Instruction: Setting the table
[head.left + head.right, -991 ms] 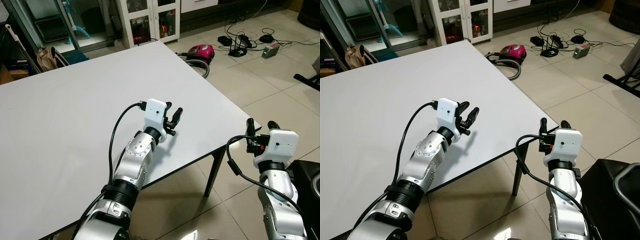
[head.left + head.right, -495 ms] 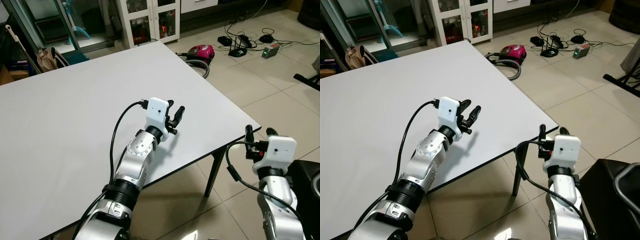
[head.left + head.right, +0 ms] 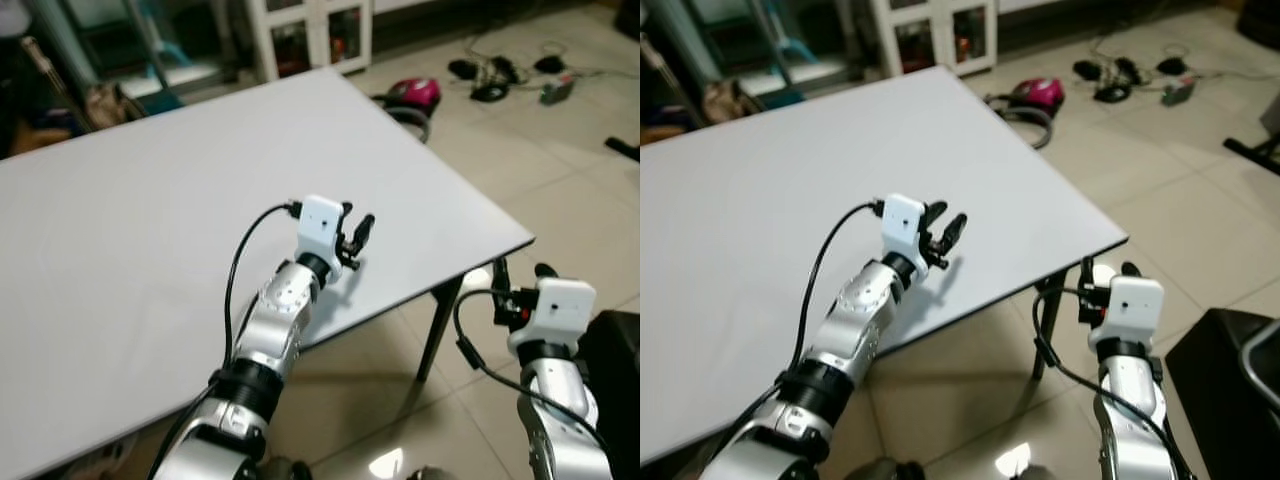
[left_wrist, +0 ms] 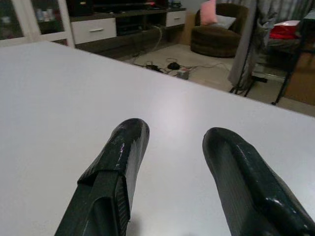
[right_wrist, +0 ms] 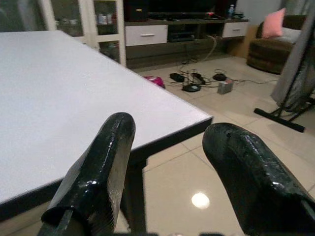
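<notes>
Table (image 3: 150,200) fills upper left and centre of frame, white top bare: no plates, cutlery or cups on it. Setting judged not begun; everything left to fetch and lay. Left tool (image 3: 354,232) hovers over table near its right edge, fingers parted, holding nothing. Right tool (image 3: 518,282) lower right, off table beside corner leg, fingers apart, empty. Tableware source nowhere apparent; head views slightly blurred; table's left end cut off.

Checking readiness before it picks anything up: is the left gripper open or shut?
Open. The left gripper hangs over the white table with bare tabletop showing between its two black fingers, holding nothing.
</notes>
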`<state>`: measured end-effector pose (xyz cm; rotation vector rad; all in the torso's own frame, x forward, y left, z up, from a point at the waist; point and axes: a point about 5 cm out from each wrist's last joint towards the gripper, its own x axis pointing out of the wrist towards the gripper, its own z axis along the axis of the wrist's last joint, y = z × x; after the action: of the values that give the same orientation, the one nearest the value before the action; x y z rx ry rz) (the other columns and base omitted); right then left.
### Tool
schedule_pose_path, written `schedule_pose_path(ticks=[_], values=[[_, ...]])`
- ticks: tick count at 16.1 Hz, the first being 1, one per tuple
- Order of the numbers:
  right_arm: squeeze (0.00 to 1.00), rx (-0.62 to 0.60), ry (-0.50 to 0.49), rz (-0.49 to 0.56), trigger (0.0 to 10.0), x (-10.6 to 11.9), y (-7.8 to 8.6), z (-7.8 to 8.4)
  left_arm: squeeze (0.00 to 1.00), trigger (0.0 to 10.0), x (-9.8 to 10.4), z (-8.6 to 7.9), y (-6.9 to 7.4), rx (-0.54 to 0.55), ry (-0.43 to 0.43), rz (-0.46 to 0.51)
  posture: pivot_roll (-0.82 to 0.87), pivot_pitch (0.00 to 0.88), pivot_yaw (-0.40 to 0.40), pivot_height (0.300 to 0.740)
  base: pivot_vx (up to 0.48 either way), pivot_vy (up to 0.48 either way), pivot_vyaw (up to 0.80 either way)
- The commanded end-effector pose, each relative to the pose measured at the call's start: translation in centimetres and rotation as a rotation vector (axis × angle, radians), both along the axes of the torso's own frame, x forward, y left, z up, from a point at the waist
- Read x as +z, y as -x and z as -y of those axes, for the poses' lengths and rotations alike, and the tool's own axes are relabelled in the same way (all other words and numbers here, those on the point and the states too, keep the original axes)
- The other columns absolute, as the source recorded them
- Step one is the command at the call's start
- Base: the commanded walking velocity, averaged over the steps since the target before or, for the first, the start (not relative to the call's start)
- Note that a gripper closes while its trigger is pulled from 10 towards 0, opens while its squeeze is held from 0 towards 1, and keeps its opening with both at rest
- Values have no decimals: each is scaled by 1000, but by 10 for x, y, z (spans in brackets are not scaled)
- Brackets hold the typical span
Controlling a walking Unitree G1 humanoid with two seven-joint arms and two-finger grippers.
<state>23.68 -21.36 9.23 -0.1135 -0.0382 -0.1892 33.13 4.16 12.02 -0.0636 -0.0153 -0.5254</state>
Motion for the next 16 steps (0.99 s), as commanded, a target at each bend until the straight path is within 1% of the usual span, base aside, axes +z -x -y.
schedule_pose_path(ticks=[1, 4, 8, 13, 16], values=[[0, 3, -5, -1, 10000, 1, 0, -2, 0, 10000, 4, -2, -2, 4, -6, 10, -152, 0, 132, 740, -244, 0, 0], [0, 1, -9, -7, 10000, 0, 1, -3, 0, 10000, 4, -4, -3, 6, -8, 9, -151, 0, 135, 740, -244, 0, 0], [0, 1, 3, -6, 10000, 0, 2, -4, 0, 10000, 4, -4, -3, 5, -3, 11, -154, 0, 136, 740, 0, 0, 0], [0, 10, 3, -16, 10000, 0, 5, -4, 0, 10000, 3, 0, 3, -26, 15, 14, -160, 0, 139, 740, 0, 0, 726], [0, 7, 1, -21, 10000, -1, 8, -2, 0, 10000, -5, -5, 6, -7, 3, -8, -157, 0, 138, 740, 0, 0, 712]])
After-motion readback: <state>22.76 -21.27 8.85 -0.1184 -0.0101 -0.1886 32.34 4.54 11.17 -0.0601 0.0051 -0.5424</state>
